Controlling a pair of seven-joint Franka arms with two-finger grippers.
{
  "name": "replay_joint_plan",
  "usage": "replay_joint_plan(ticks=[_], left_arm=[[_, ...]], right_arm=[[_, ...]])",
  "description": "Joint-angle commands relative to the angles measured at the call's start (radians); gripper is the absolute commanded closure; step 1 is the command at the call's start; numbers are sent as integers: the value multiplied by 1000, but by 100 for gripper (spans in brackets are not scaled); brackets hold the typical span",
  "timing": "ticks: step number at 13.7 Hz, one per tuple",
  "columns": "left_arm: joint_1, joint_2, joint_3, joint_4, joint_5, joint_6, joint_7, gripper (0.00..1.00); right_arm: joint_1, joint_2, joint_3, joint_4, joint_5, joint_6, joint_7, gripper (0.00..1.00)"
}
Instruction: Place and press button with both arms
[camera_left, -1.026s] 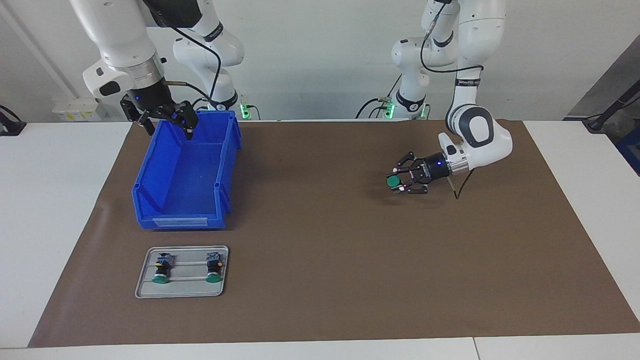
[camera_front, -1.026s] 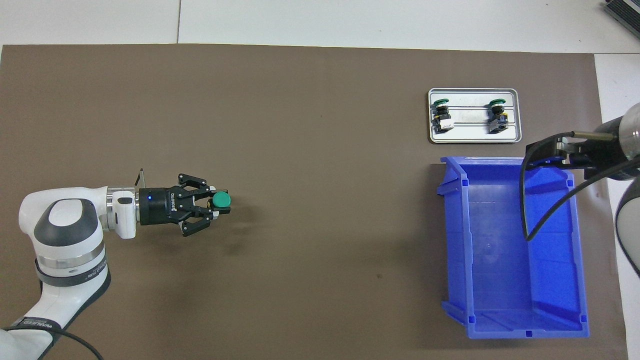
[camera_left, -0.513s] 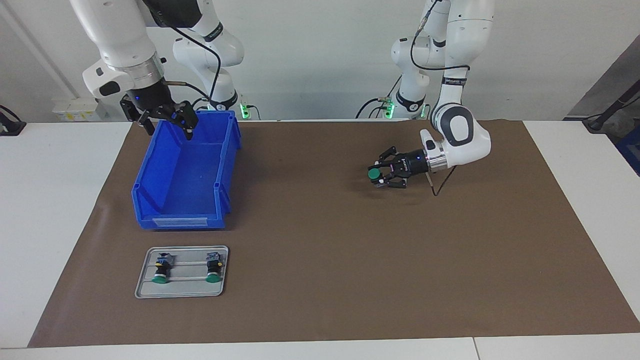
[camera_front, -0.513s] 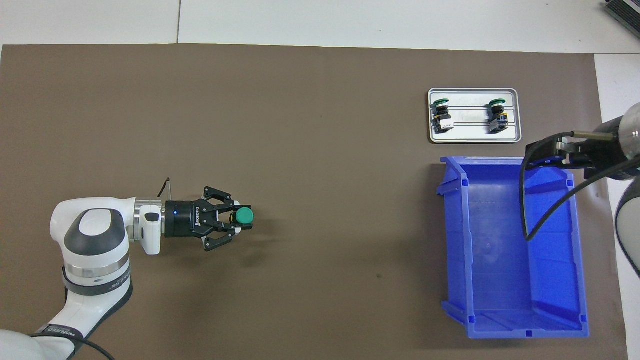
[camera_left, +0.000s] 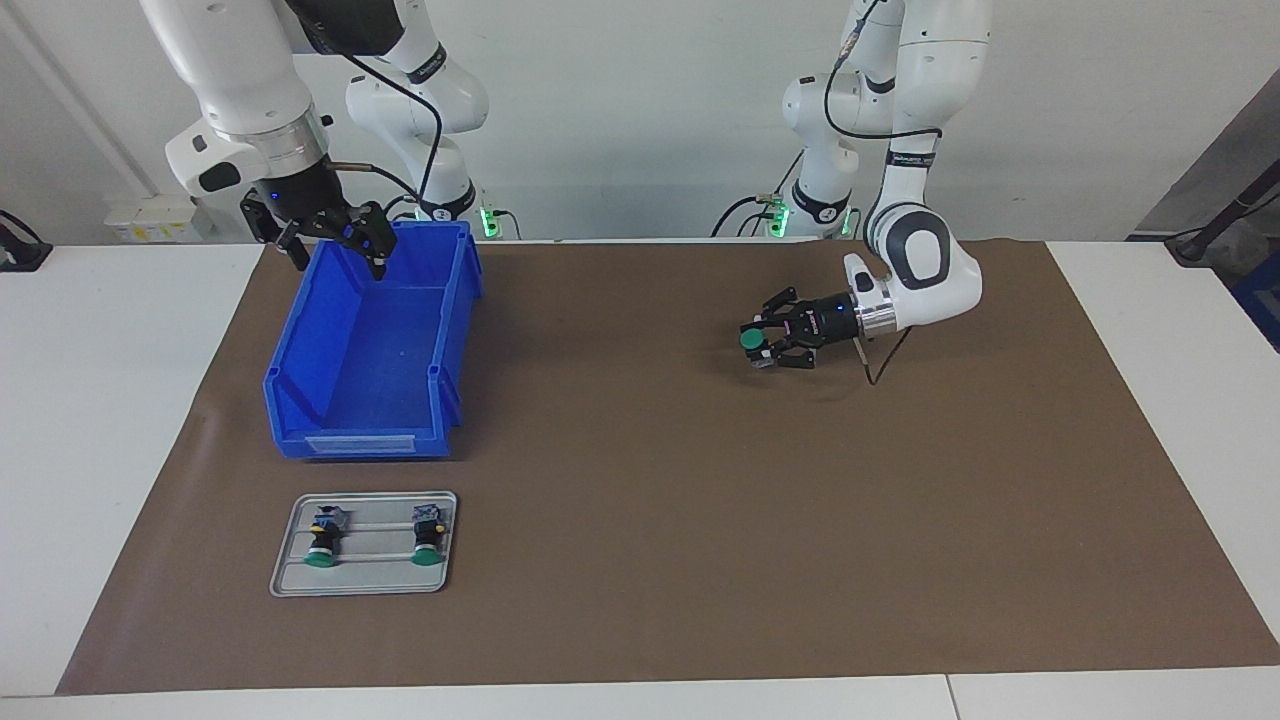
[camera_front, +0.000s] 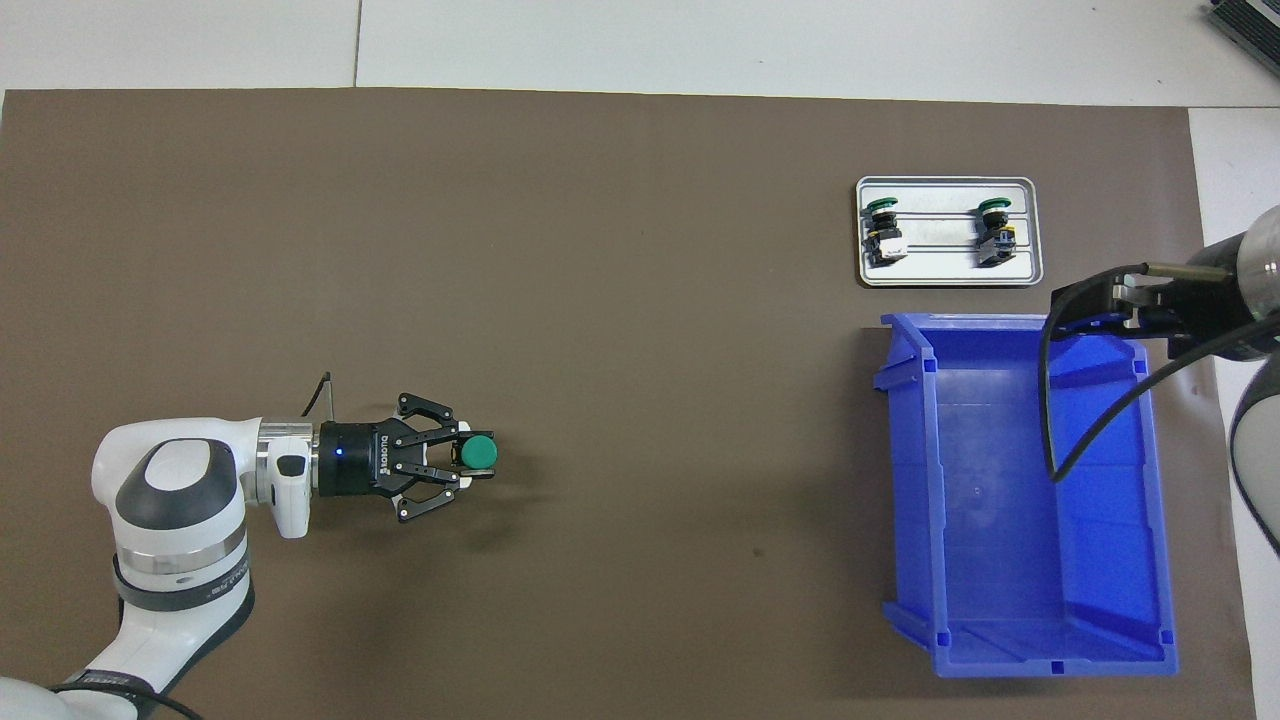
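The black two-finger left gripper (camera_left: 762, 345) covers the body of the green-capped push-button (camera_front: 479, 452) it holds; only the cap shows. In the overhead view the picture's edge cuts off the black two-finger right gripper (camera_front: 1095, 303) at its wrist. The 2 small green-capped buttons (camera_left: 321, 537) on the grey metal tray (camera_left: 290, 578) are too small for detail.

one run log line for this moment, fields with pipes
left gripper: shut on button, over mat | right gripper: waiting over blue bin | tray: two buttons
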Motion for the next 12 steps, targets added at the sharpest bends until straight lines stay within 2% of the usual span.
replay_joint_plan(ticks=[1,5,10,12], left_arm=[[-6,-33,2,-32,-22,8,40,100],[-15,-35,-2,-43,-77,2,41,100],[-107,-26,-1,-42,-246,8,45,100],[-127,-13,-1,-42,-271,21,69,100]], right_arm=[[-6,-27,2,-33,14,19,5,0],[-6,-27,2,-33,14,19,5,0],[-6,-27,1,-34,14,19,5,0],[-6,-27,1,-34,14,19,5,0]])
